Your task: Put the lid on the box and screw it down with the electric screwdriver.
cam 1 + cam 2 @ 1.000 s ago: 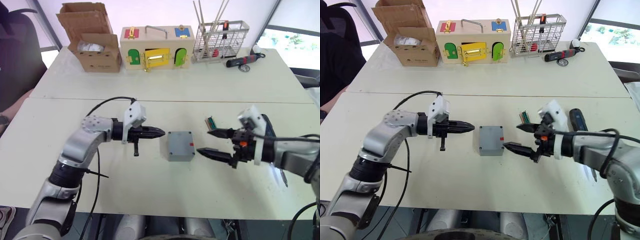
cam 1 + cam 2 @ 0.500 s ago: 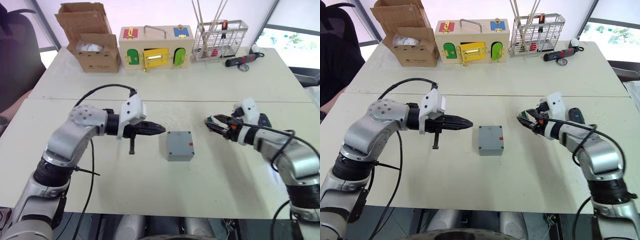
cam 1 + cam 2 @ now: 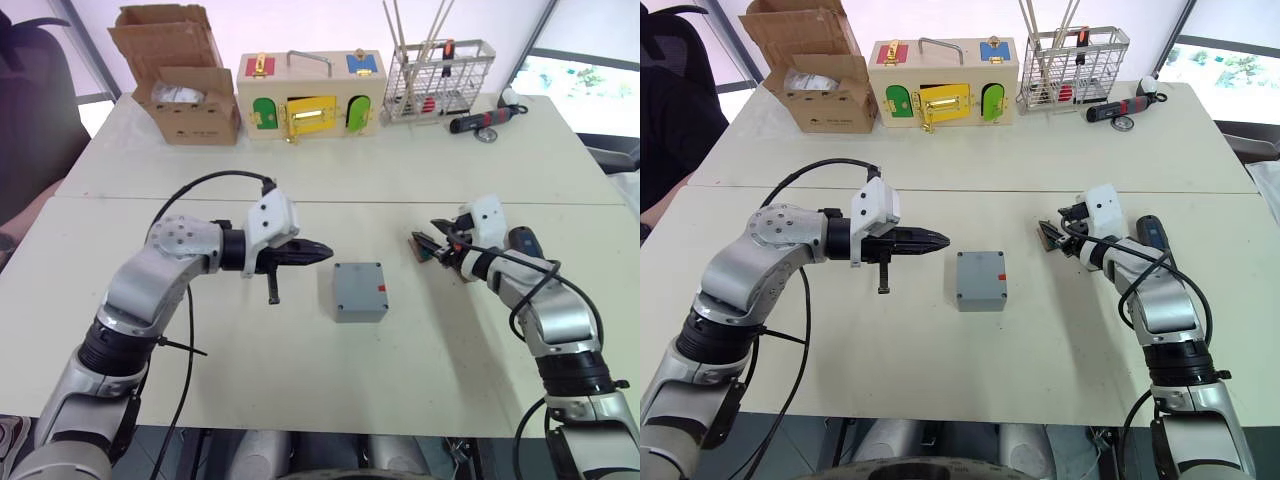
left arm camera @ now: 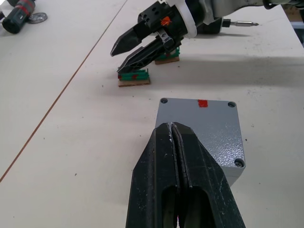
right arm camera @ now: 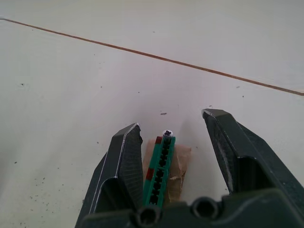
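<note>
Your box (image 3: 360, 291) sits near the middle of the desk (image 3: 300, 370) with the lid (image 4: 199, 124) already seated flat on top, a screw head visible in at least three of its corners and a small red mark on the edge facing your right arm. Nothing touches it.

Your left gripper (image 3: 318, 253) hovers just beside the box on its left, pointing at it, fingers (image 4: 175, 190) pressed together with nothing between them. A small black piece hangs from that gripper; what it is cannot be told.

Your right gripper (image 5: 173, 137) is on the other side of the box, well apart from it, low over a little green strip on a brown card (image 5: 164, 166). Its fingers (image 5: 121, 161) are spread, one on each side of the strip, and a single screw head shows at the strip's far tip. Whether the fingers touch the strip is not clear.

The electric screwdriver (image 3: 525, 242) lies on the desk just behind your right wrist, its metal bit pointing away from the box.

Along the far edge of the desk stand a cardboard box (image 3: 185, 90), a wooden box with coloured doors (image 3: 310, 95) and a wire rack (image 3: 440, 80), with a black-and-red hand tool (image 3: 485, 118) beside the rack.
</note>
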Robot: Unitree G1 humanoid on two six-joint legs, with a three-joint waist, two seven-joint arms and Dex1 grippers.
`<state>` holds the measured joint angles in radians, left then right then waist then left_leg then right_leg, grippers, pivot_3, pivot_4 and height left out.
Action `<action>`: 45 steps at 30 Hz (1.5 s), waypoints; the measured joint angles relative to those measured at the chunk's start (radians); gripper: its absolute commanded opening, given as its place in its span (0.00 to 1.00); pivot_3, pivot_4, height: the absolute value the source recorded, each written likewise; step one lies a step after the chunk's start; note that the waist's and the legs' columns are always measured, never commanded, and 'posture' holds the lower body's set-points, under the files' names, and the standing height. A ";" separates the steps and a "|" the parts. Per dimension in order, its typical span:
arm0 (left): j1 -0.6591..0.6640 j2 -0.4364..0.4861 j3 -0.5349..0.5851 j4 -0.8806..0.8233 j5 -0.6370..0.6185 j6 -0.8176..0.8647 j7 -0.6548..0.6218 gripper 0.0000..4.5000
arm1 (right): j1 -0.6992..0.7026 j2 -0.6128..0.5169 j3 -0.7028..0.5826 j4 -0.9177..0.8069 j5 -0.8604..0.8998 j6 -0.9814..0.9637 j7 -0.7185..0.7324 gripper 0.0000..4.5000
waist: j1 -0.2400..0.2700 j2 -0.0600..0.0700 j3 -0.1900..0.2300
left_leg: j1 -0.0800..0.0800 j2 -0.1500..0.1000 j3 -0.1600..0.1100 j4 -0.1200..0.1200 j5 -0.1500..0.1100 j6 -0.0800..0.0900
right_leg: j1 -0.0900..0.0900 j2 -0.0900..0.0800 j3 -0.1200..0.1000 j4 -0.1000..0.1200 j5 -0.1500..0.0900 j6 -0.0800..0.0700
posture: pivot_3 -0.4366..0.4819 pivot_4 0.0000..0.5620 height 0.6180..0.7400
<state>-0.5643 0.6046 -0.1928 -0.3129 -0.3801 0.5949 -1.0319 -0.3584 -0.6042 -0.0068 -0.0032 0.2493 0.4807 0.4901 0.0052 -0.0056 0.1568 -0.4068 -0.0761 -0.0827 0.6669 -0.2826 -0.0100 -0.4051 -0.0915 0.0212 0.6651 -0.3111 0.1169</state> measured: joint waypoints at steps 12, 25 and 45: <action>0.000 -0.001 -0.020 0.025 0.002 -0.014 0.001 0.00 | -0.015 0.034 -0.001 0.070 -0.042 -0.035 0.001 0.52 | -0.002 0.000 0.000 | 0.000 0.000 0.000 0.000 0.000 0.000 | 0.000 0.000 0.000 0.000 0.000 0.000 | 0.48 0.27 1.00; 0.000 -0.001 -0.022 0.036 0.009 -0.021 0.005 0.00 | -0.025 0.054 -0.006 0.078 -0.049 -0.035 0.007 0.01 | -0.002 0.000 0.000 | 0.000 0.000 0.000 0.000 0.000 0.000 | 0.000 0.000 0.000 0.000 0.000 0.000 | 0.48 0.27 1.00; 0.005 -0.001 -0.029 0.037 0.019 -0.035 -0.010 0.00 | -0.020 0.004 -0.055 -0.117 -0.040 0.047 0.030 0.01 | -0.001 0.000 0.000 | 0.000 0.000 0.000 0.000 0.000 0.000 | 0.000 0.000 0.000 0.000 0.000 0.000 | 0.48 0.27 1.00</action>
<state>-0.5598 0.6036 -0.2221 -0.2762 -0.3609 0.5597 -1.0419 -0.3787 -0.5998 -0.0615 -0.1206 0.2095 0.5281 0.5205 0.0039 -0.0055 0.1568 -0.4069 -0.0761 -0.0828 0.6669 -0.2825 -0.0102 -0.4054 -0.0915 0.0213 0.6653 -0.3111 0.1169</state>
